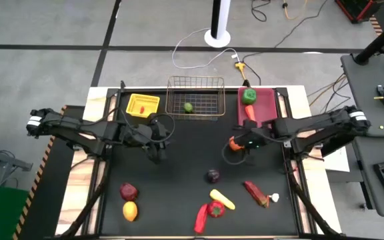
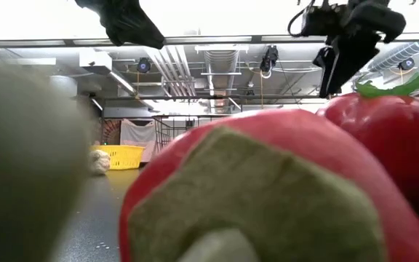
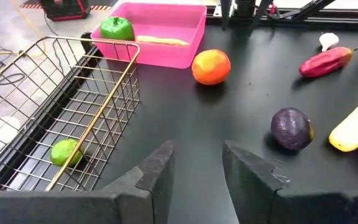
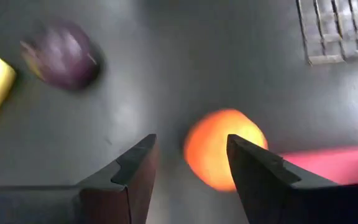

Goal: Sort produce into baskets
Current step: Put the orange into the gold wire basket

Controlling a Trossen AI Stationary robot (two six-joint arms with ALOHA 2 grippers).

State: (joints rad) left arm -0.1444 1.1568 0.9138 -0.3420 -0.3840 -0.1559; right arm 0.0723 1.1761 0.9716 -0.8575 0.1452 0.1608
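An orange fruit (image 1: 234,142) lies on the black table just in front of the pink bin (image 1: 265,100). My right gripper (image 1: 240,143) hovers over it, open; in the right wrist view the orange fruit (image 4: 224,149) shows below and between the spread fingers (image 4: 191,149), and I see no touch. My left gripper (image 1: 156,151) is open and empty over the table in front of the yellow tray (image 1: 143,105); its spread fingers (image 3: 197,158) show over bare mat. The wire basket (image 1: 195,97) holds a green lime (image 1: 188,107). The pink bin holds a green fruit (image 1: 249,97) and an orange carrot (image 1: 251,112).
A purple item (image 1: 213,176) lies mid-table. Near the front edge lie a dark red fruit (image 1: 129,192), a yellow lemon (image 1: 130,211), a red chili (image 1: 201,218), a red pepper (image 1: 216,209), a yellow piece (image 1: 222,198), a long red vegetable (image 1: 255,193) and a white garlic (image 1: 275,197).
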